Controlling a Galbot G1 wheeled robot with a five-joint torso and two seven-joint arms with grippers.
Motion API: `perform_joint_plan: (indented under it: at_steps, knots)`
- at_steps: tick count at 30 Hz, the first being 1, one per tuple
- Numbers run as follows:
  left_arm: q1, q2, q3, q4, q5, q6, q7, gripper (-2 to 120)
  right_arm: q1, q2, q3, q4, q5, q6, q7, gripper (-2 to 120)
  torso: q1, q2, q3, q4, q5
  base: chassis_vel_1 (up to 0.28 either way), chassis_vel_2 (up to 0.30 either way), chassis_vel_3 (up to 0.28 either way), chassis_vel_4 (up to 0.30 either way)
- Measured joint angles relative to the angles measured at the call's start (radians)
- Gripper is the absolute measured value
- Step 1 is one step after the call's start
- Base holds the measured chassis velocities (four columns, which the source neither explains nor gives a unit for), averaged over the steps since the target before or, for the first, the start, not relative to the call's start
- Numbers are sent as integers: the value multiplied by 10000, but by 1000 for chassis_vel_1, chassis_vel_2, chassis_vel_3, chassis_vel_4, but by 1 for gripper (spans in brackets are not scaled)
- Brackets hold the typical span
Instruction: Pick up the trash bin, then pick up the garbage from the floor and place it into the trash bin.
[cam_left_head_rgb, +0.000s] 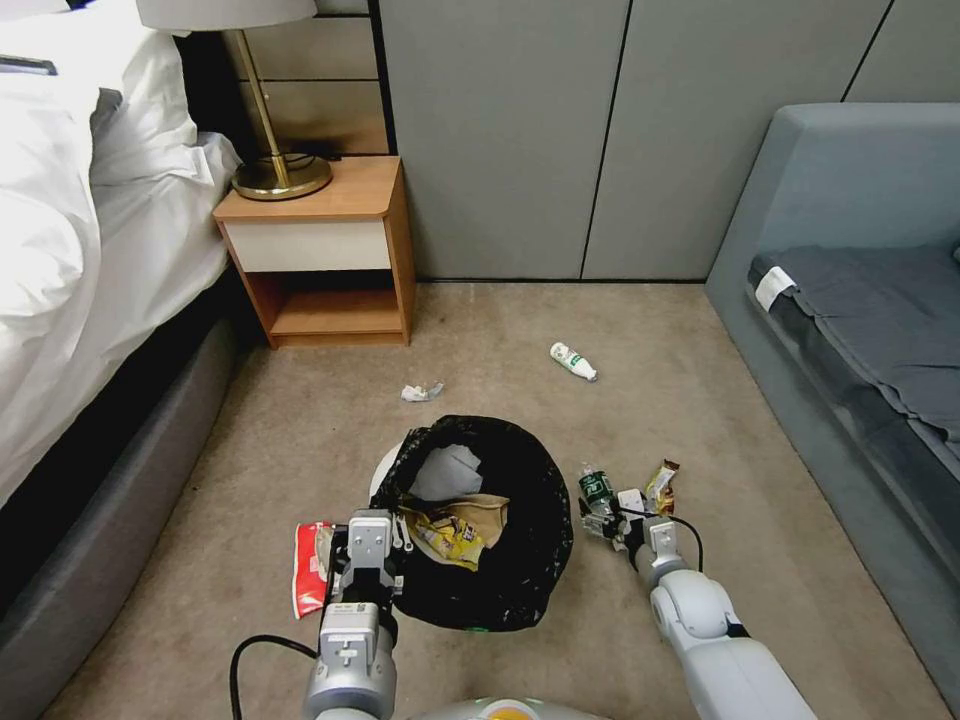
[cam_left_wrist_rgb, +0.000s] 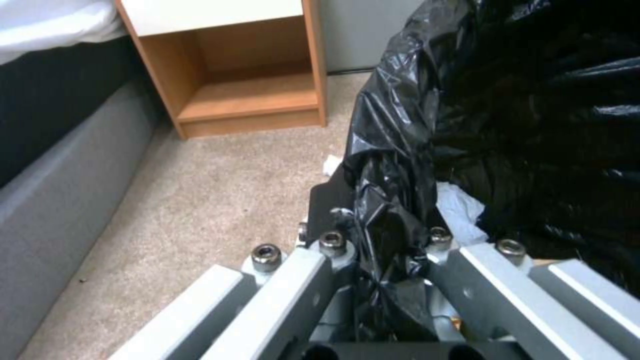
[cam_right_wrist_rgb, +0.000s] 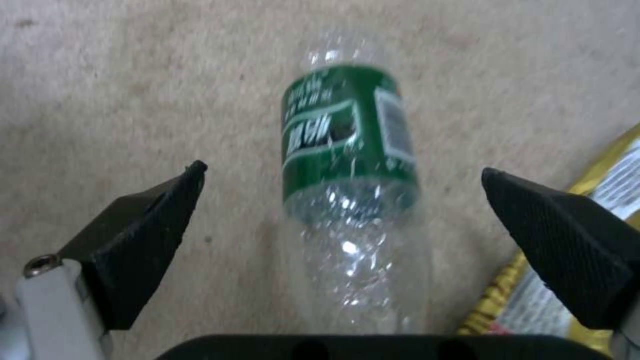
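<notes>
A: Nearest to us, the left gripper (cam_left_head_rgb: 372, 545) is clamped on the left rim of the trash bin (cam_left_head_rgb: 520, 570), its fingers (cam_left_wrist_rgb: 320, 245) pinching the black bag liner (cam_left_wrist_rgb: 507, 120) together with the rim. Inside the bin lie a brown paper bag (cam_left_head_rgb: 480, 510), a yellow wrapper (cam_left_head_rgb: 445, 540) and a white tissue (cam_left_head_rgb: 447, 470).

B: And the right gripper (cam_left_head_rgb: 603, 524)?

A: Low over the carpet (cam_left_head_rgb: 300, 420), just right of the bin. Its fingers (cam_right_wrist_rgb: 140, 240) are spread wide and hold nothing; the green-labelled bottle (cam_right_wrist_rgb: 350, 175) lies lengthwise between them, untouched as far as I can tell.

B: So the step is grasping that bottle. How to do it well?

A: I'd close on the labelled middle, not the crinkled clear end, and gently, since thin plastic probably buckles and squirts out. A yellow-edged packet (cam_right_wrist_rgb: 593, 200) lies just beside one finger; it could get caught in the pinch.

B: What remains on the floor?

A: A red-white packet (cam_left_head_rgb: 310, 565) left of the bin, that brown-yellow wrapper (cam_left_head_rgb: 661, 486) by the bottle, then farther off a crumpled tissue (cam_left_head_rgb: 421, 391) and a second bottle (cam_left_head_rgb: 573, 361) toward the nightstand (cam_left_head_rgb: 320, 250).
</notes>
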Motion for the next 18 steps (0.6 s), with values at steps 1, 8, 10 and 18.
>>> perform_joint_plan:
  at_steps: [1, 8, 10, 18]
  knots:
    - [12, -1, -2, -14, 10, -1, 0, 2, 17, 12, -1, -70, 0, 27, -17, 100, 0, 0, 0, 0, 0, 0, 0, 0, 0]
    - [47, -15, 3, -88, 51, -20, -10, 2, -8, 101, 0, -374, -79, 306, -80, 80, 0, 0, 0, -1, 0, 0, 0, 0, 0]
    - [49, -16, 12, -88, 56, -23, -11, 2, -24, 108, 8, -387, -90, 348, -80, 74, 0, 0, 0, -1, 0, 0, 0, 0, 0]
    - [64, 2, 48, -95, 67, -43, -15, 2, -92, 110, 62, -391, -128, 471, 1, 44, 0, 0, 0, -1, 0, 0, 0, 0, 0]
